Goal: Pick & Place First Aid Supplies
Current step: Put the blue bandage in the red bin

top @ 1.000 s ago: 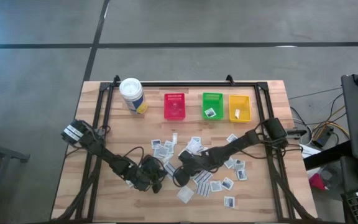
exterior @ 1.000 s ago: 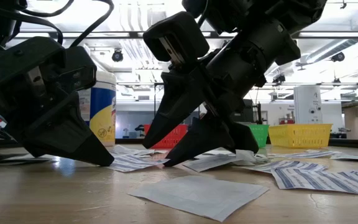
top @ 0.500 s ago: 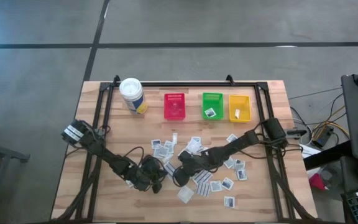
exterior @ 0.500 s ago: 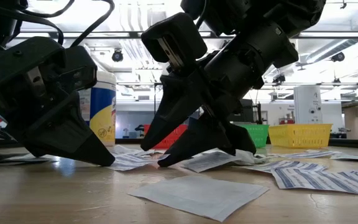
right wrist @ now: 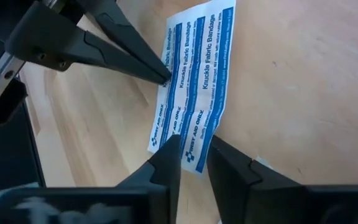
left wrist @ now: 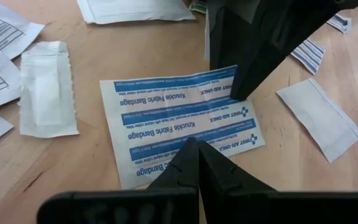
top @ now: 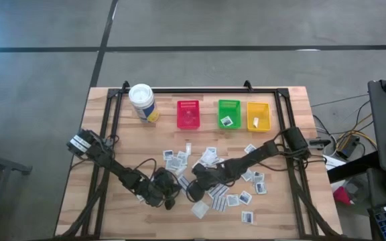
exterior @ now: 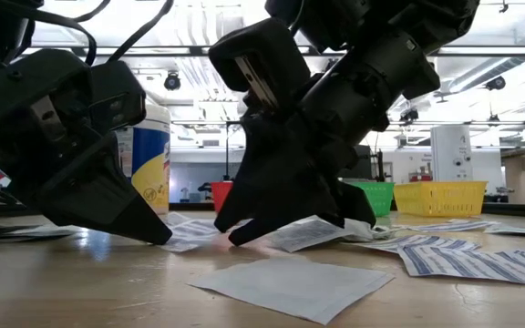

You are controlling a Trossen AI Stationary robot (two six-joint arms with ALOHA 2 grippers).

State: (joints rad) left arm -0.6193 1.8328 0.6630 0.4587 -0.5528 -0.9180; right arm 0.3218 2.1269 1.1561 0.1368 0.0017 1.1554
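Where the two dark grippers meet, toward 6 o'clock on the table (top: pixel 166 137) of pale wooden planks, a flat oblong paper packet (left wrist: pixel 179 118) lies with blue stripes running along its length and the print "Knuckle Fabric Bandage". The left gripper (left wrist: pixel 194 146) is closed tight, its smooth black fingers pressed together into one wedge-shaped point whose tip rests on the packet's long edge; it has hold of nothing. The right gripper (right wrist: pixel 194 149) comes in from 3 o'clock with its fingers drawn near to each other but parted by a narrow gap, and the packet's short end sits at that gap; whether the pads actually pinch the paper cannot be told. In the low view its angular fingers reach down to the tabletop, with a thin sheet curling up slightly beside them. More packets (top: pixel 246 177), small white squares and oblongs, some plain and matte, some blue-striped, lie scattered flat from 12 to 4 o'clock of the grippers. Three rectangular plastic bins (top: pixel 188 114), red, green and yellow, stand in a row at 12 o'clock; the green and yellow ones each hold a small packet. At 11 o'clock a white cylindrical canister (top: pixel 142 102) stands upright.
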